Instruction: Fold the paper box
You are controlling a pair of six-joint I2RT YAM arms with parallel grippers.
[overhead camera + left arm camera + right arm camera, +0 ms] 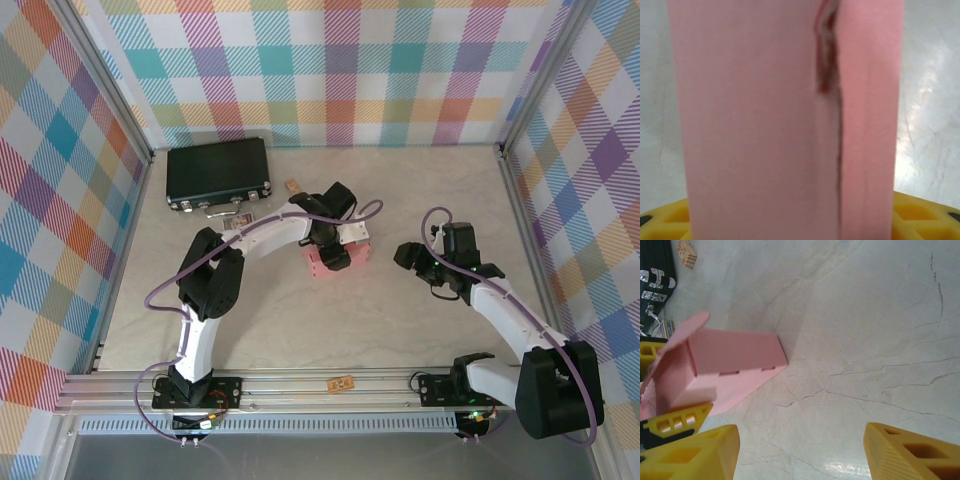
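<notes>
The salmon-pink paper box (357, 250) lies mid-table, partly folded: a long walled body (735, 352) with a rounded flap raised at its left end. My left gripper (333, 248) reaches over it and is shut on its end. Up close, the pink card (755, 125) sits between the yellow fingers (922, 215), with a dark seam running down it. In the right wrist view, those yellow fingers flank the box's left end. My right gripper (413, 258) (800, 450) hovers open to the right of the box, apart from it, with bare table between its fingers.
A black hard case (219, 175) lies at the back left, with a tiny tan block (292, 186) beside it. A small tan piece (340, 383) rests on the front rail. Plaid walls close in the table on three sides.
</notes>
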